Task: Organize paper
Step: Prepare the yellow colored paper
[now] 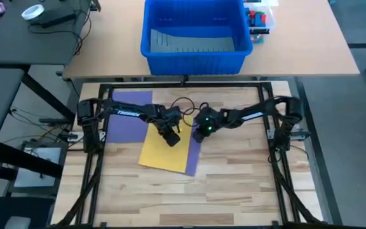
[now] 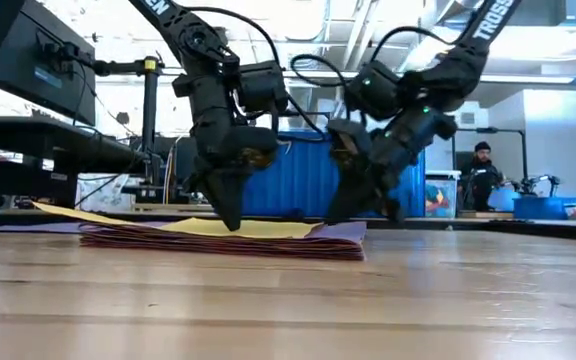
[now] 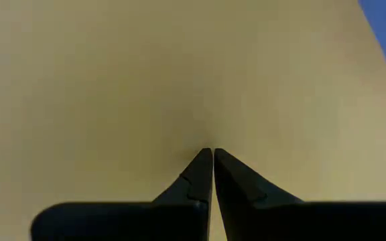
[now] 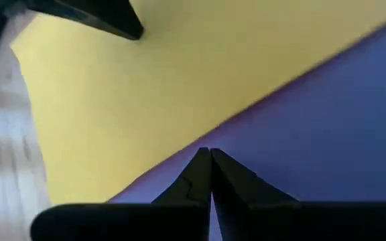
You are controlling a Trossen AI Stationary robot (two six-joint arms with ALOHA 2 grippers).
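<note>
**Both Grippers Down on the Paper Stack**

The wooden desk point(image 1: 234, 184) was seen carrying the whole scene, with a second, lighter desk point(image 1: 310, 51) beyond it, on which a big blue bin point(image 1: 192, 35) was set. Beside that bin, at its right, a clear bag point(image 1: 259, 19) of colourful contents was spotted.

On the wooden desk, the paper was found in a low stack between the two arms. A purple sheet point(image 1: 127, 121) was laid squarely at the left, and a yellow sheet point(image 1: 164, 154) was placed beside it, turned at an angle, with another purple sheet, turned likewise, showing along the yellow sheet's right edge. From the low view, reddish and purple edges were made out in the pile point(image 2: 218, 243) under the yellow.

The left gripper point(image 1: 171, 139) was brought tip-down onto the yellow sheet; its jaws were pressed together with nothing held between them, tips touching the yellow surface. The right gripper point(image 1: 201, 132) was planted just beside the yellow sheet's edge, on the purple; its jaws were likewise closed tight and empty.

A person point(image 2: 482, 175) was glimpsed in the room far behind.
</note>
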